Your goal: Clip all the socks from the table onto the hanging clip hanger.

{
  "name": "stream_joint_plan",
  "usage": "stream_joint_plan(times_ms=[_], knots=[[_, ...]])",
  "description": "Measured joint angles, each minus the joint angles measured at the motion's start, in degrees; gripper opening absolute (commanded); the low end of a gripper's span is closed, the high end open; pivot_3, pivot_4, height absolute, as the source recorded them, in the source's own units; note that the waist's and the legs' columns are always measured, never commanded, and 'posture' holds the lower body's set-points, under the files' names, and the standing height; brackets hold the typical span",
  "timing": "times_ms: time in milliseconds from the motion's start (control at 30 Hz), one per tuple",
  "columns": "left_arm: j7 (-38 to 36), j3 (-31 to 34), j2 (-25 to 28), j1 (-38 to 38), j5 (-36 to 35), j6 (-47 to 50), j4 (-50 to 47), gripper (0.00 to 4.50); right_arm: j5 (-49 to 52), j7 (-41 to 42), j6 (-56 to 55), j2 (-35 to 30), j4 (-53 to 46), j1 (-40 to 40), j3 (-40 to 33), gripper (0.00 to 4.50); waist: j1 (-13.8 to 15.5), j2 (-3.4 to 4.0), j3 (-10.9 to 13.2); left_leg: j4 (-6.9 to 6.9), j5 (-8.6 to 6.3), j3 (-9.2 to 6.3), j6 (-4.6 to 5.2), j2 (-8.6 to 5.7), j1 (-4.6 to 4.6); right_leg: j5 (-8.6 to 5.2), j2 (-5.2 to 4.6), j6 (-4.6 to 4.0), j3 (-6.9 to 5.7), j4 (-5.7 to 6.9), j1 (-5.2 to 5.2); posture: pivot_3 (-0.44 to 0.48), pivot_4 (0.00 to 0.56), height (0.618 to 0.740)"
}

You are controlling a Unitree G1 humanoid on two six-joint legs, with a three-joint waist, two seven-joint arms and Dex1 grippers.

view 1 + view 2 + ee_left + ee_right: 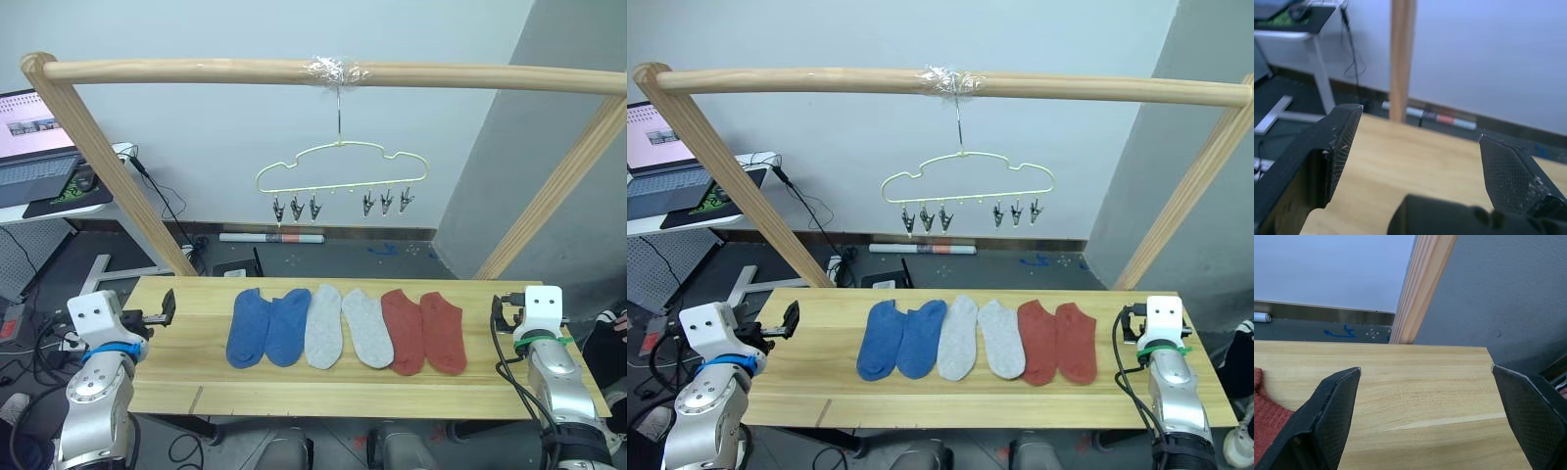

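Left gripper [1418, 147] fingers spread, nothing held; right gripper [1425, 377] likewise, rust red sock [1266, 413] beside one finger.

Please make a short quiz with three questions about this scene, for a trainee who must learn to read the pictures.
1. True or false: one of the socks is already clipped onto the clip hanger.
2. Multiple choice: counting from the robot's left, in which order do the sock colours lie on the table? A) red, grey, blue. B) blue, grey, red. C) grey, blue, red.
3. Fill in: the left gripper and the right gripper are both ____, holding nothing.

Key
1. False: all six socks lie on the table and the six clips hang bare.
2. B.
3. Open.
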Motion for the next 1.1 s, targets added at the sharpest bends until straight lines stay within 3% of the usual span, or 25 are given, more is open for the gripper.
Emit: stream_joint_plan(times_ms=[167,433,600,733,933,1100], knots=[[-2.2,-1.1,-1.0,-0.3,-1.7,0.4,-3.9,2.62,-0.1,0.7,-0.2,0.0,-0.5,0.0,0.8,4.5,0.0,-0.05,0.5,0.0,0.0,-0.01,0.0,0.0,-0.02,0.0,0.0,0.0,-0.01,-0.01,-0.01,0.053,0.155,0.74],[-3.5,-6.1,-2.7,-1.8,-2.3,3.5,-9.1,2.62,-0.1,4.3,-0.9,-0.3,-5.1,-0.5,4.0,4.5,0.0,-0.09,0.8,0.0,0.0,-0.03,0.0,0.01,-0.04,0.0,0.0,0.0,-0.03,-0.02,-0.01,0.039,0.164,0.74],[-2.5,-9.8,-5.6,-5.4,-2.1,5.5,-11.3,2.62,1.5,14.1,1.2,-0.8,-12.5,-3.4,10.3,4.5,-0.1,-0.14,1.3,0.02,0.01,-0.02,-0.01,0.01,-0.04,0.01,0.0,0.02,-0.03,-0.01,-0.01,0.032,0.176,0.74],[-2.4,-11.1,-6.3,-7.3,-2.1,5.8,-11.9,1.77,4.9,20.7,4.2,-0.9,-17.3,-5.4,12.7,4.5,-0.1,-0.26,1.6,-0.02,0.0,-0.08,-0.02,0.02,-0.1,-0.01,0.01,0.04,-0.08,-0.05,-0.04,0.025,0.183,0.74],[-1.3,-14.5,-7.8,-11.3,-0.4,6.8,-11.3,1.77,8.2,28.0,8.7,-1.3,-21.6,-11.0,16.6,4.5,-0.1,-0.37,2.4,0.01,0.0,-0.1,-0.03,-0.01,-0.31,-0.01,-0.02,0.06,-0.09,-0.09,-0.21,0.014,0.193,0.74],[-1.0,-16.0,-9.3,-14.8,0.5,6.7,-9.0,1.77,11.6,33.3,13.1,-1.4,-26.1,-13.6,19.7,4.5,-0.2,-0.38,2.4,0.05,0.15,-0.07,-0.28,-0.01,-1.01,0.18,-0.01,-0.19,-0.08,0.06,-1.0,0.005,0.2,0.74]])
